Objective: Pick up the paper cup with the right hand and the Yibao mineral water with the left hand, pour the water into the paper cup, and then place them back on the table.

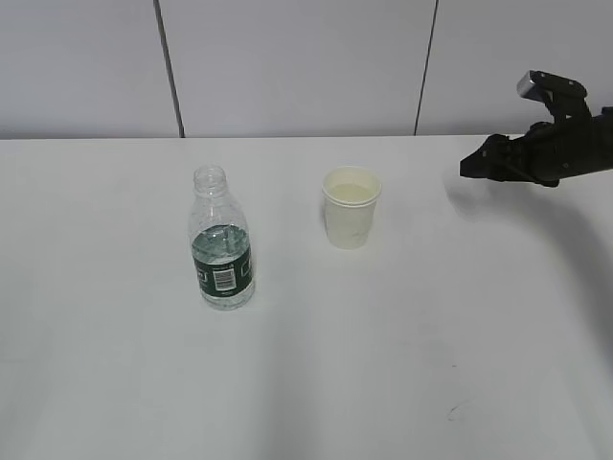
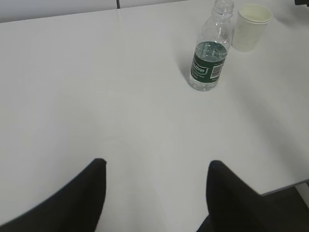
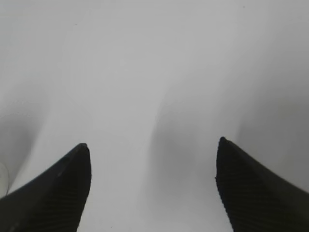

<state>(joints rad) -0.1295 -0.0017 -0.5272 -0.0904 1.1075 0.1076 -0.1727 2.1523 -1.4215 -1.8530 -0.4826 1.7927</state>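
Observation:
The Yibao mineral water bottle (image 1: 221,244) stands upright and uncapped on the white table (image 1: 402,345), left of centre, partly filled. The off-white paper cup (image 1: 351,206) stands upright to its right, apart from it. My right gripper (image 1: 471,168) hovers at the right edge, well right of the cup; in the right wrist view it (image 3: 152,150) is open and empty over bare table. My left gripper (image 2: 157,164) is open and empty, far from the bottle (image 2: 209,58) and cup (image 2: 250,26), which show at the top right of the left wrist view. The left arm is out of the exterior view.
A grey panelled wall (image 1: 287,62) runs behind the table. The table's edge (image 2: 285,186) shows at the lower right of the left wrist view.

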